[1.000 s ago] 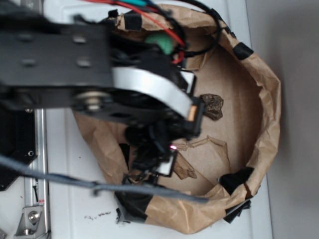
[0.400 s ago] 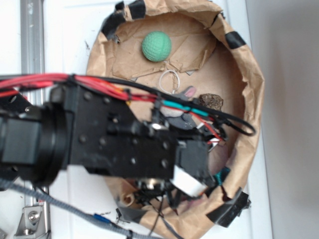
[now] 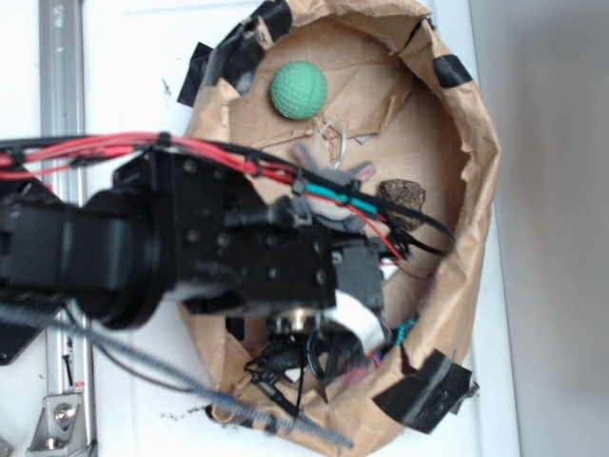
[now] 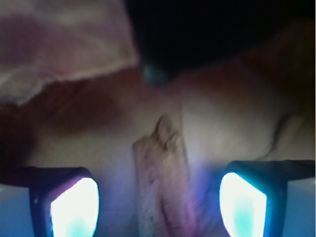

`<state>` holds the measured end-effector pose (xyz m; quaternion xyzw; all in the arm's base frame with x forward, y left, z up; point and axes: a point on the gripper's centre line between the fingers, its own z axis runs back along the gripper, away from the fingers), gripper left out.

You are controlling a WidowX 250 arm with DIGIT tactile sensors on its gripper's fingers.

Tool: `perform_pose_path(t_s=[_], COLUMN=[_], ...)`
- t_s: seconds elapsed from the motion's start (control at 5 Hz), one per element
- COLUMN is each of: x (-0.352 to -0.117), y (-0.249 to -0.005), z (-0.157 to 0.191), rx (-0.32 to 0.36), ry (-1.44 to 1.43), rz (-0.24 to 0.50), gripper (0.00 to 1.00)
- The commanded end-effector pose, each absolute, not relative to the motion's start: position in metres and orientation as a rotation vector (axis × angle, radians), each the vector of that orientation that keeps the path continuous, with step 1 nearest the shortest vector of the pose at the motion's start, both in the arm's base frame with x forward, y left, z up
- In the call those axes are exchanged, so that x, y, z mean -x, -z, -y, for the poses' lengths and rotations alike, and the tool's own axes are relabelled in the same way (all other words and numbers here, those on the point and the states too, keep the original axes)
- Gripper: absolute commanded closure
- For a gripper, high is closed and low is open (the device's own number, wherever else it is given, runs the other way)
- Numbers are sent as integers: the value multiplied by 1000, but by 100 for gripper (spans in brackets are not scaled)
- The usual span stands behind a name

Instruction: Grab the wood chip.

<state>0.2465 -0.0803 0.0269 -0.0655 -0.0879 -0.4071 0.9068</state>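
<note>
The wood chip is a flat, pale brown splinter with grain lines and a jagged far end. It lies on brown paper and runs straight up the middle of the wrist view. My gripper is open just above it, one glowing fingertip to its left and the other to its right, neither touching it. In the exterior view my black arm reaches over the paper bowl and hides the chip.
A green ball sits at the bowl's far side. A dark lumpy chunk lies at the right, and a grey plush toy peeks out beside the cables. A pale pinkish fabric-like thing fills the wrist view's upper left. The bowl's wall rises all round.
A second ago the arm crossed the bowl's upper part; it has swung down across the bowl's lower half. Since 0.4 s ago it shifted slightly, uncovering more of the plush toy.
</note>
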Motion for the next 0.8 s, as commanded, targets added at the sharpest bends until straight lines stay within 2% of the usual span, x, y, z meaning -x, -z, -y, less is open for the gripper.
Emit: perform_pose_path(t_s=[0.0,0.2,0.4,0.6], x=[-230,-236,-248,-255], y=[-21,-28,-56,-101], z=[95,91,81,62], rx=[121,111,47,40], ry=[874,803,731,593], rz=[116,113,133,213], gripper=[100,100,100,100])
